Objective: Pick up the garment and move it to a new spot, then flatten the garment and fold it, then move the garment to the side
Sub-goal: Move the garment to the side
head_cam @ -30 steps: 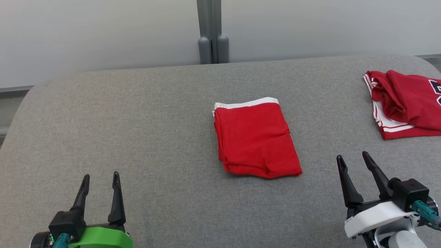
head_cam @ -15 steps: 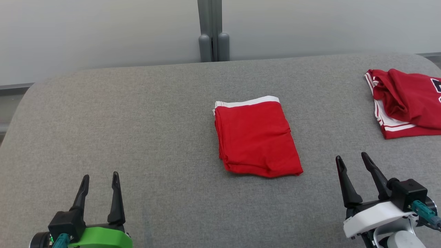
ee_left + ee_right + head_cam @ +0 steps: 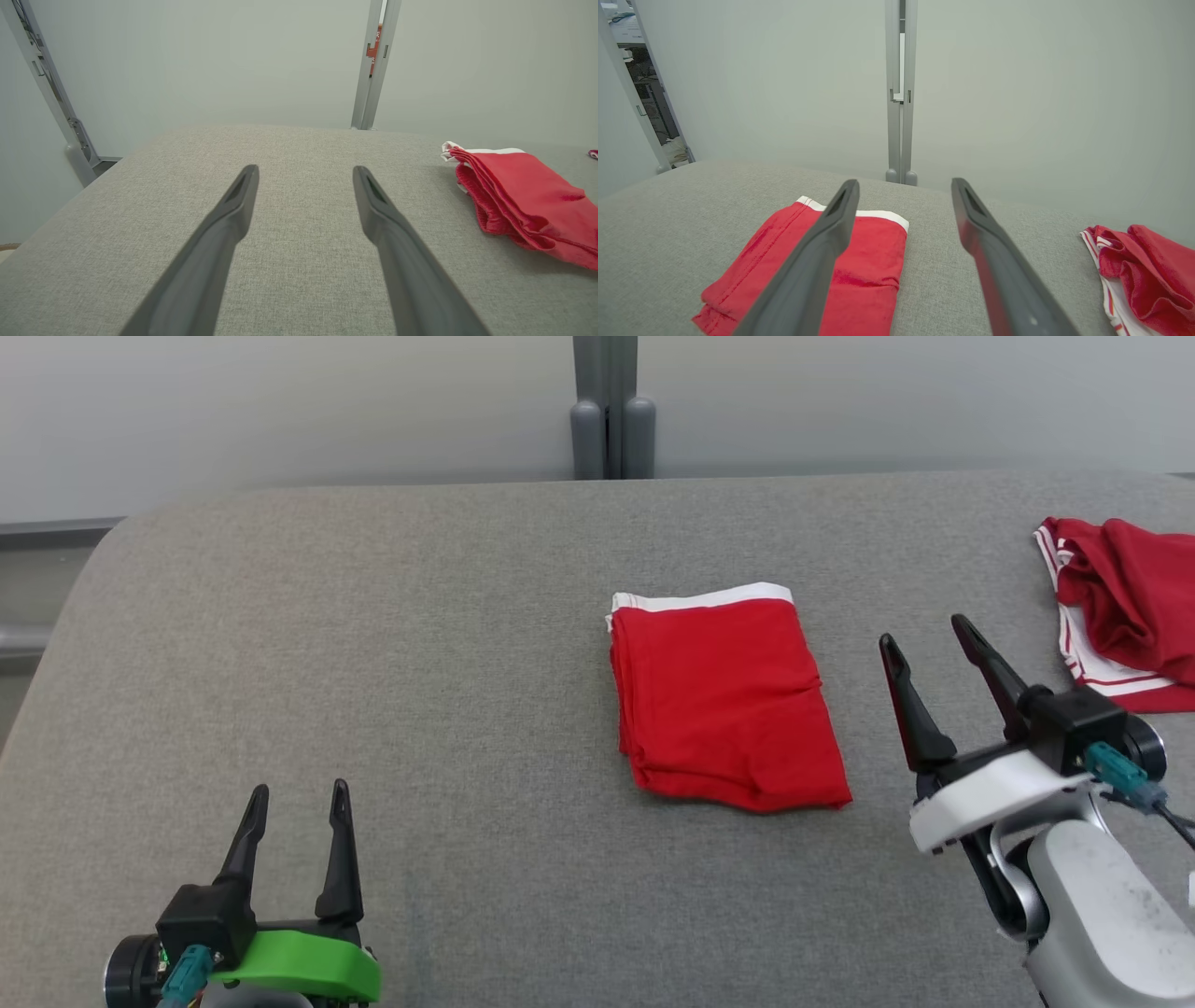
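1. The tabletop (image 3: 373,663): grey, carrying everything.
2. The garment (image 3: 728,700): red, folded, lying mid-tabletop; we judge the folding done and the move aside not yet made.
3. The right hand (image 3: 922,630): open, empty, just beside the garment; next, we judge, it must pinch all layers together.
4. The left hand (image 3: 300,788): open, empty, well apart.

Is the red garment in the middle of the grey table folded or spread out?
Folded. The red garment lies as a compact rectangle, and the left wrist view shows several stacked layers along its edge.
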